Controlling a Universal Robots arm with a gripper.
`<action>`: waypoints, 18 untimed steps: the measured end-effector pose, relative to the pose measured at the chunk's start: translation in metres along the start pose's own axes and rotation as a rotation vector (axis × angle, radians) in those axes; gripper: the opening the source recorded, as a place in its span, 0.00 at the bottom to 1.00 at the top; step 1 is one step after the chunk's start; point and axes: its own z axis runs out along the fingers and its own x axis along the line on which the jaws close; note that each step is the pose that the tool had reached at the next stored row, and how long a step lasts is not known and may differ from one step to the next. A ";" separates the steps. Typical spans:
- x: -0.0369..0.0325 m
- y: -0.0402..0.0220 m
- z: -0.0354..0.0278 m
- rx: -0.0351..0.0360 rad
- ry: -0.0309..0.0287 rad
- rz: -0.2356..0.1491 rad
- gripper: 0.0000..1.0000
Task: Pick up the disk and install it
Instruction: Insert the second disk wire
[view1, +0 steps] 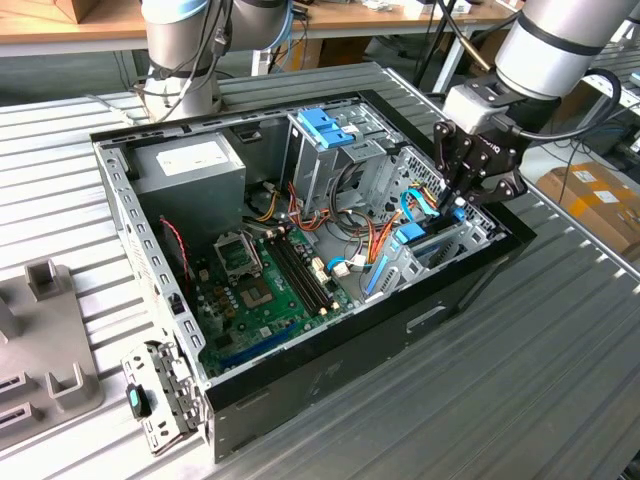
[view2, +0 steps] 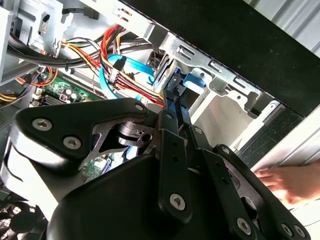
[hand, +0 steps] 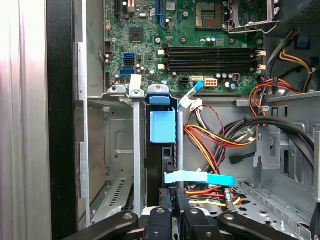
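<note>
Fingers (hand: 170, 202) clamped on disk (hand: 162, 127) | disk upright in drive bay (hand: 120, 150) | no legible writing

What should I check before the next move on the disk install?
1. Gripper down at the drive bay, at the case's corner on the exterior view's right: ok.
2. Gripper grip on the disk: cannot tell, contact hidden.
3. Disk standing on edge in the bay slot, light-blue carrier showing: ok.
4. Disk fully seated: cannot tell.
5. Cables beside the bay, a light-blue one reaching over the slot: not ok.
6. A hand by the case in the second wrist view: not ok.
</note>
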 end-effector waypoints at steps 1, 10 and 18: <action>0.0001 0.0000 0.0003 0.0000 0.0002 0.000 0.16; 0.0002 0.0001 0.0056 0.0000 0.0002 0.000 0.16; 0.0002 0.0001 0.0078 0.0000 0.0002 0.000 0.16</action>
